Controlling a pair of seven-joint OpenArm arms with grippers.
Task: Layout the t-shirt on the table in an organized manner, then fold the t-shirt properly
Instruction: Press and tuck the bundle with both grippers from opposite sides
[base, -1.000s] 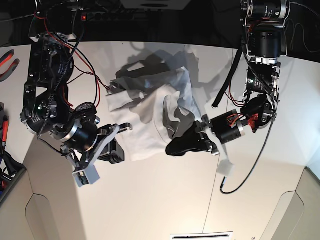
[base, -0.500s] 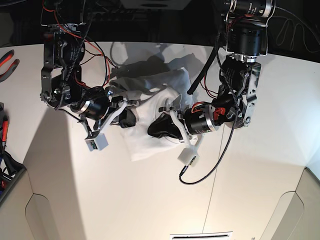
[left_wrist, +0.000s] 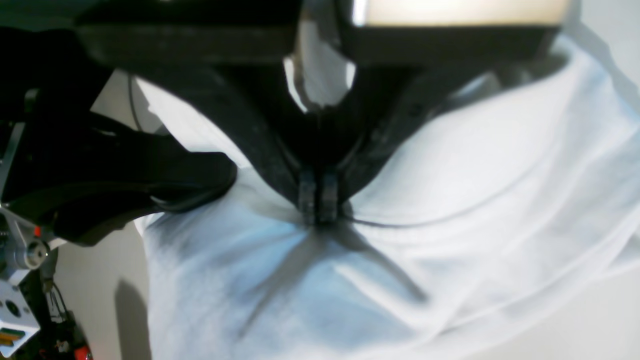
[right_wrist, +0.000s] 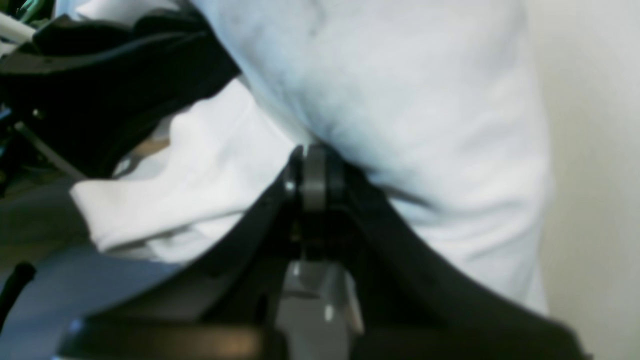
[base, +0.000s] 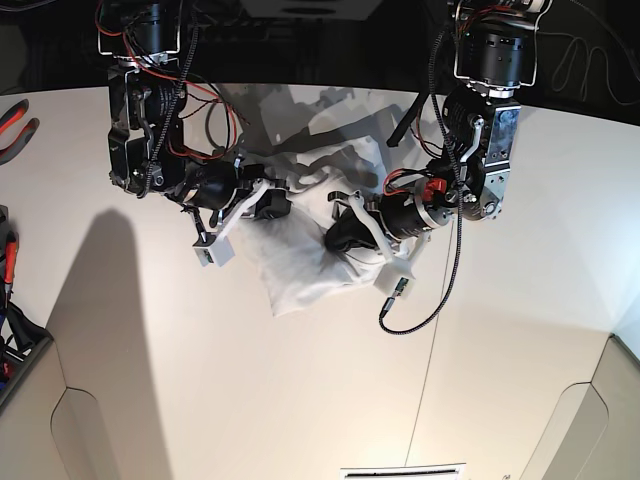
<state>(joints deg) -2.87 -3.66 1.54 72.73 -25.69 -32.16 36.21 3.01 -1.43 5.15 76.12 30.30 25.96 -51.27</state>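
Observation:
The white t-shirt (base: 300, 260) lies bunched and wrinkled in the middle of the off-white table (base: 250, 400). My left gripper (base: 345, 237), on the right of the base view, is shut on a pinch of the t-shirt (left_wrist: 450, 200). Creases fan out from its fingertips (left_wrist: 306, 200) in the left wrist view. My right gripper (base: 270, 207) sits close beside it on the shirt's left part. In the right wrist view its jaws are shut against the t-shirt (right_wrist: 410, 100) at a fold. Each wrist view shows the other gripper as a dark shape at its left.
Red-handled pliers (base: 14, 122) lie at the table's left edge. A thin dark seam (base: 428, 380) runs down the table on the right. Rounded cut-outs (base: 90, 440) mark the front edge at both corners. A loose cable (base: 440, 300) hangs from the left arm.
Both grippers have moved toward the back of the table and closer together. The t-shirt has been drawn in with them and is more bunched and narrower.

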